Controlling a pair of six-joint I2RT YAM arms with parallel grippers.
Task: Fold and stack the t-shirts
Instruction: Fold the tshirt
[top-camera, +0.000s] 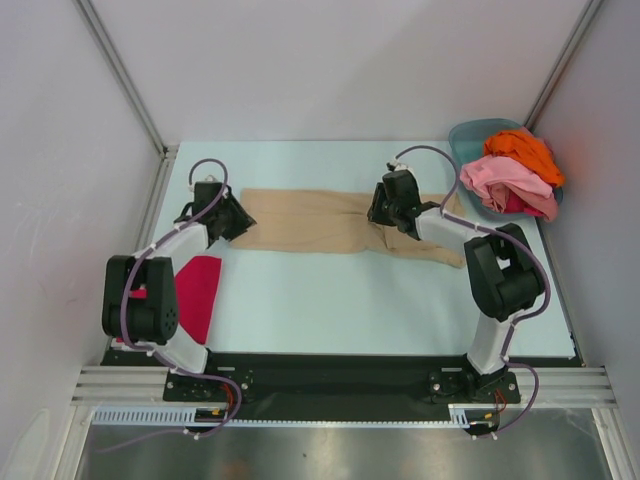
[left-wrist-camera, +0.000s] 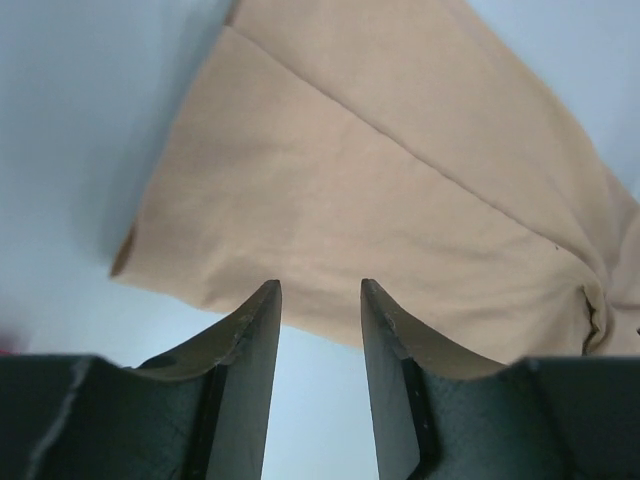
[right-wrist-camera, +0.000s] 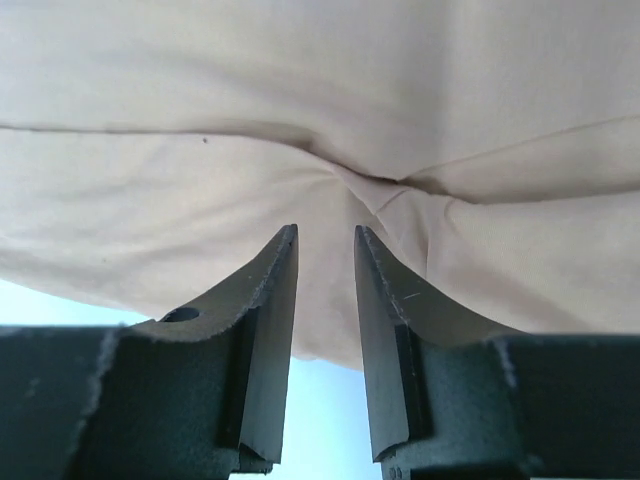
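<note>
While the tan t-shirt (top-camera: 310, 222) lies spread flat on the bench (top-camera: 330, 300), toward 12 o'clock from its middle and running from 9 to 3 o'clock, an arm reaches over each part of it.

The left end effector (left-wrist-camera: 318, 292) sits at the shirt's 9 o'clock end. Its fingers stand a modest gap apart with nothing between them. In the left wrist view the tips hang at the near hem of the cloth, and bare bench shows through the lower part of the gap.

The right end effector (right-wrist-camera: 325, 238) is over the shirt's 3 o'clock half. Its fingers are parted by a narrower gap, and no cloth is pinched between them. Just ahead of the tips the fabric gathers into a small pucker where several creases meet. The left pair of tips does not touch the cloth; whether the right pair touches it cannot be told.

At 8 o'clock a magenta-red t-shirt (top-camera: 200, 290) lies apart from the tan one, partly hidden by the left arm (top-camera: 140, 300).

At 2 o'clock stands a teal basin (top-camera: 462, 132) heaped with an orange t-shirt (top-camera: 525, 152) on top, a pink t-shirt (top-camera: 500, 180) under it, and what looks like red cloth (top-camera: 520, 205) at the heap's 5 o'clock edge.
</note>
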